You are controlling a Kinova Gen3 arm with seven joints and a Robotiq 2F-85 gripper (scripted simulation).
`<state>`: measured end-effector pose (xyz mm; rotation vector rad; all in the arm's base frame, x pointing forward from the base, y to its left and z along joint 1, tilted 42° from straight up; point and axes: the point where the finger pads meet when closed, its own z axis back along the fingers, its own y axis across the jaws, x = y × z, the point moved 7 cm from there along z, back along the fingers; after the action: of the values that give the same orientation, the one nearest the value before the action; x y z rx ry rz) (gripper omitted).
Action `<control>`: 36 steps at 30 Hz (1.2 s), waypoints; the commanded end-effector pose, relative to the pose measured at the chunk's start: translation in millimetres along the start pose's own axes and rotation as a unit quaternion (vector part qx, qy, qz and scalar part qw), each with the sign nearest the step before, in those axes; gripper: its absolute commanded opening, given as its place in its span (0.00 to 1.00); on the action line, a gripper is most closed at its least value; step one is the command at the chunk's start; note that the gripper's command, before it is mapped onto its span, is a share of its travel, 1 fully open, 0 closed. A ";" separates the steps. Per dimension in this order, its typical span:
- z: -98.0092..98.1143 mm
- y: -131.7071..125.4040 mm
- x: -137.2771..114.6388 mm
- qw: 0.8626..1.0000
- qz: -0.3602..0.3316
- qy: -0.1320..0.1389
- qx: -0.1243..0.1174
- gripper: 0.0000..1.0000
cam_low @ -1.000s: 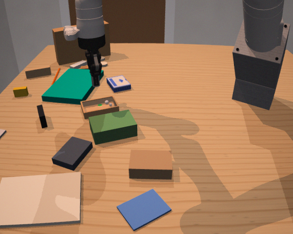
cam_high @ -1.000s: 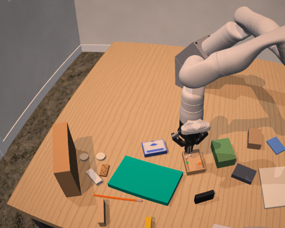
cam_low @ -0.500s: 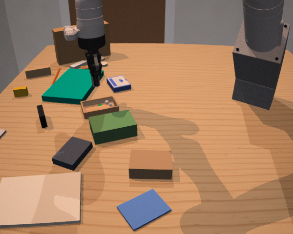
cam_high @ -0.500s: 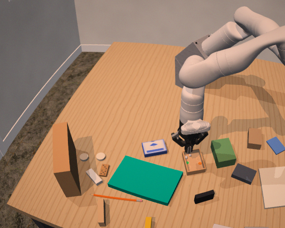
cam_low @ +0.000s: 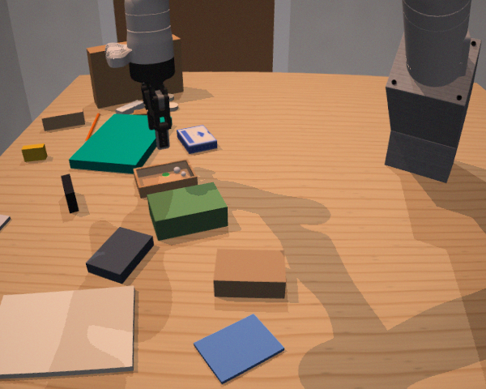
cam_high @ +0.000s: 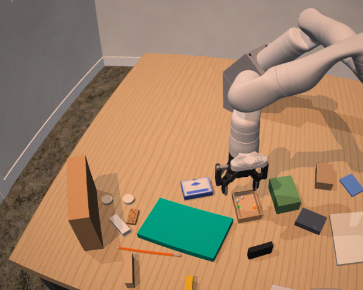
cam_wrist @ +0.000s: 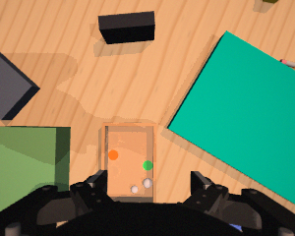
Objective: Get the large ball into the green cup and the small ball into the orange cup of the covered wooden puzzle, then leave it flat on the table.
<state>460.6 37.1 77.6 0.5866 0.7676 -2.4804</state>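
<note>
We see the wooden puzzle lying flat on the table, a shallow covered tray. Its large ball and small ball sit together near one end wall, outside the green cup and orange cup.

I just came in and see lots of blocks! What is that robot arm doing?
The pale robot arm's black tool hangs open above a small covered wooden puzzle tray lying flat on the table, holding nothing. Inside it, the large white ball and small white ball sit together at one end, not in the green cup or orange cup.
</note>
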 end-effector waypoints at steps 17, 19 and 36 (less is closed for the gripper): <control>3.0 -0.4 0.7 1.000 -0.006 0.001 -0.001 0.95; 3.0 -0.4 0.7 1.000 -0.006 0.001 -0.001 0.95; 3.0 -23.8 1.8 1.000 0.002 0.000 -0.002 0.95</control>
<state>446.9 46.7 84.7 0.5781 0.7796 -2.4857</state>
